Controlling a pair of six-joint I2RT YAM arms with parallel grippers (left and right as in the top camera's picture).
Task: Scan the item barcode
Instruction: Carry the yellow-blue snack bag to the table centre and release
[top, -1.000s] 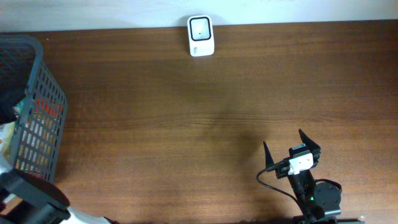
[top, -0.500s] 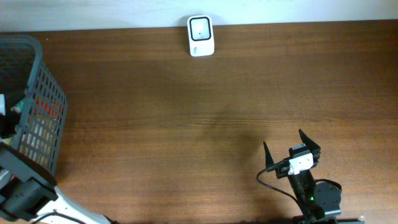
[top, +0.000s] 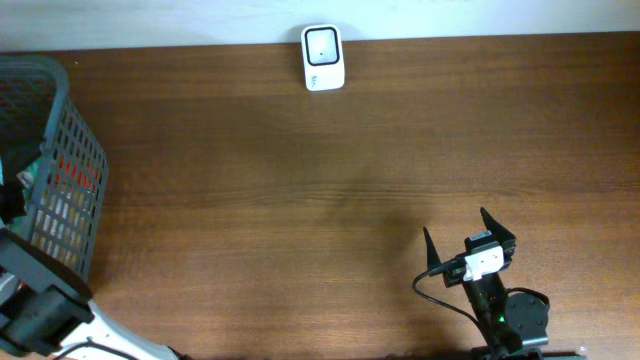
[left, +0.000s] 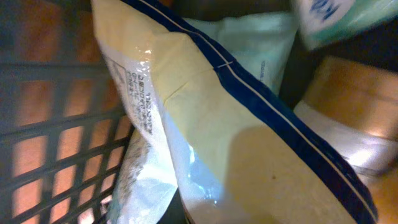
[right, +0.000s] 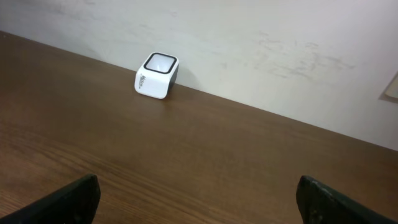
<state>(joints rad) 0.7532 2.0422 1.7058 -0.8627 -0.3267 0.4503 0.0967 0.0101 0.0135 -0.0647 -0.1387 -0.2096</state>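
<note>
**At 9 o'clock, down in the basket: picking the item to scan**

Looks like step 1 of 2, the pick, with the scan itself not yet begun. Has the left arm (top: 45, 300) reaching from 7 o'clock into the basket (top: 85, 170) at the 9 o'clock edge of the table (top: 300, 200). Finds the left gripper clenched right down, but with only its fingertips showing at the bottom edge of the wrist shot. Cannot tell, therefore, whether anything is pinched between them.

Fills most of the left wrist view with a yellow pouch (left: 249, 155), edged by a dark blue stripe and carrying small print toward 9 o'clock. Probably the item meant for scanning. Lies tilted beside the mesh wall, over a pale green pack (left: 249, 43). Shows no barcode on the visible face.

Puts the scanner (top: 323, 58) at 12 o'clock on the table, close against the back wall, window facing up, well apart from the basket. Has the right gripper (top: 455, 222) at 5 o'clock, spread wide, grasping nothing, pointed toward the scanner.

Next move, as a judgement only:
- Lift straight up and check that the pouch comes along.
- If it does not, release and take a fuller bite.
- Carry toward 12 o'clock, turn the pouch until its barcode faces the window, and hold just above it.
- Mind the slack film: likely to sag or fold across the code, and may catch on the basket rim.
</note>
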